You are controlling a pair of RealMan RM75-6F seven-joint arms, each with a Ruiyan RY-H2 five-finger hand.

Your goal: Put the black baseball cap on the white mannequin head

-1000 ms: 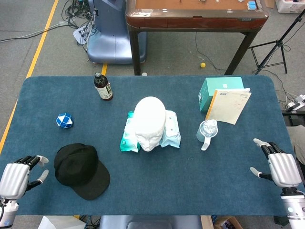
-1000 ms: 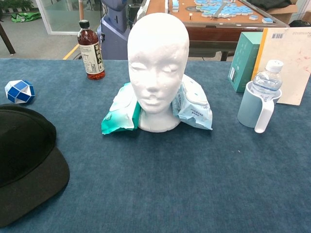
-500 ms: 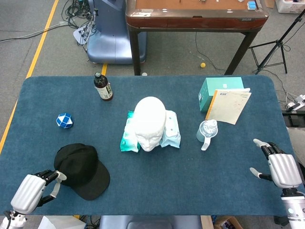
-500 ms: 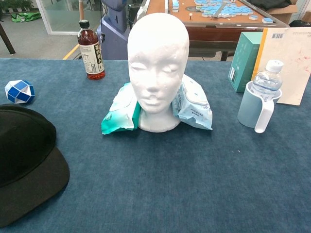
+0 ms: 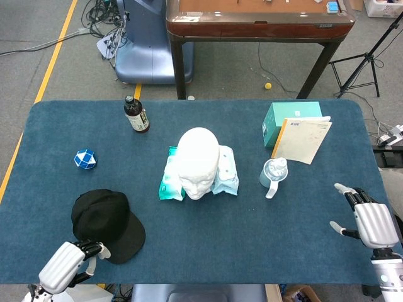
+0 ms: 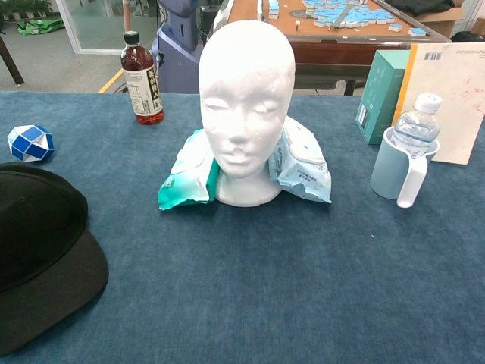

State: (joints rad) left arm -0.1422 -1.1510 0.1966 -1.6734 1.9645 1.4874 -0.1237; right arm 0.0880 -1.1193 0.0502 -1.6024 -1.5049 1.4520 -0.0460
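The black fabric baseball cap (image 5: 106,224) lies flat on the blue carpeted tabletop (image 5: 208,239) at about eight o'clock from the white foam mannequin head (image 5: 198,162), well apart from it, brim toward the near edge. The head stands upright mid-table, wedged between two teal and light-blue wet-wipe packs (image 5: 171,176). At its ten o'clock stands a dark-liquid bottle with a black screw top (image 5: 136,114); a blue-and-white puzzle ball (image 5: 85,158) sits at twelve o'clock from the cap. At the head's three o'clock a clear water bottle in a pale blue handled holder (image 5: 273,175) stands, with a teal carton (image 5: 277,119) and a tan paper booklet (image 5: 302,139) behind it.

The left hand (image 5: 66,266) sits at the near table edge, just beside the cap's brim, fingers (image 5: 91,249) curled and holding nothing visible. The right hand (image 5: 368,220) rests at the far right edge, fingers (image 5: 347,190) spread, empty.
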